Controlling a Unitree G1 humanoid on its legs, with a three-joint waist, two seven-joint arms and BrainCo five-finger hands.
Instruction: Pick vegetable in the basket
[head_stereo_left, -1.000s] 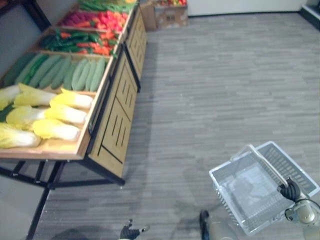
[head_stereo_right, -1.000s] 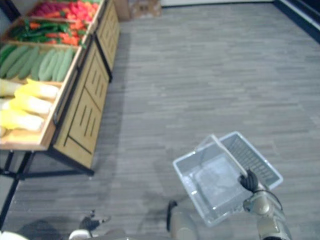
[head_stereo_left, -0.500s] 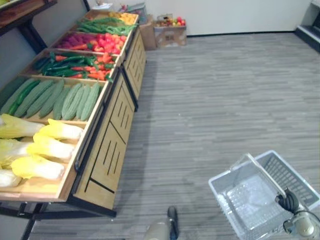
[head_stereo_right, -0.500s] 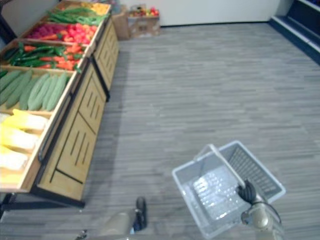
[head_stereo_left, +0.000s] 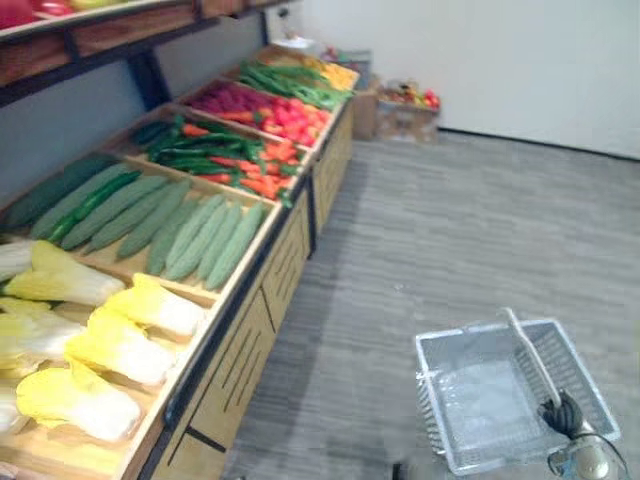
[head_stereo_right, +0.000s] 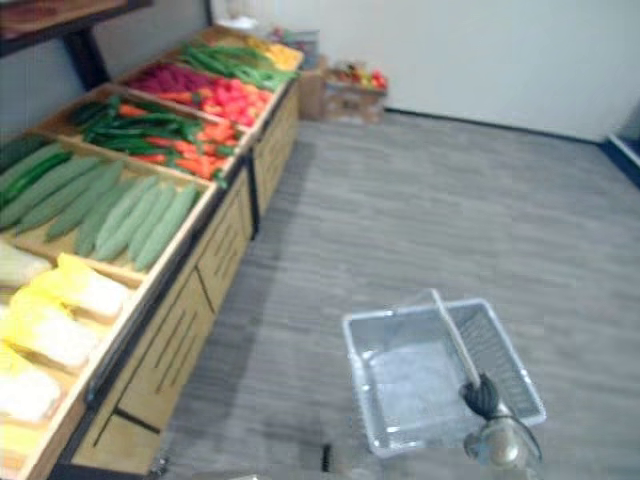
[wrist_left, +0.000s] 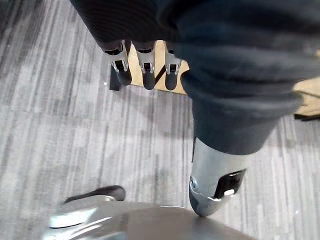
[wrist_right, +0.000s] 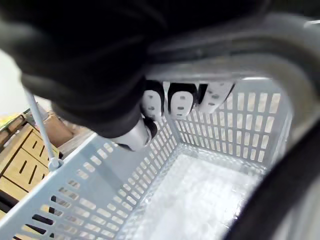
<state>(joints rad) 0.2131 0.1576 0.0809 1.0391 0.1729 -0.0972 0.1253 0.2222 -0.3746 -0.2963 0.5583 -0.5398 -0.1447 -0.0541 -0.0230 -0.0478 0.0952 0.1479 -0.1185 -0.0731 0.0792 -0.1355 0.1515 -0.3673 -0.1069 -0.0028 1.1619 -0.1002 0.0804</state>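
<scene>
An empty pale grey plastic basket (head_stereo_left: 480, 330) hangs over the floor at the lower right. My right hand (head_stereo_left: 560, 413) is shut on its long handle (head_stereo_left: 527, 352). In the right wrist view the fingers (wrist_right: 181, 100) curl under the handle, above the basket's slotted wall (wrist_right: 235, 135). To the left, a wooden stand holds yellow-white cabbages (head_stereo_left: 110, 350), pale green gourds (head_stereo_left: 200, 235), green and orange-red peppers (head_stereo_left: 215, 150), and red vegetables (head_stereo_left: 280, 110). My left hand (wrist_left: 146, 70) hangs with straight fingers above the floor, holding nothing.
The stand's slatted wooden side (head_stereo_left: 260, 330) runs along the left. A dark upper shelf (head_stereo_left: 100, 20) sits above the bins. A cardboard box of fruit (head_stereo_left: 400, 110) stands by the white back wall. Grey plank floor (head_stereo_left: 500, 220) stretches to the right.
The whole picture has shifted: the camera has turned up and towards the stand, which now looms closer, and the back wall shows. The basket stays in my right hand.
</scene>
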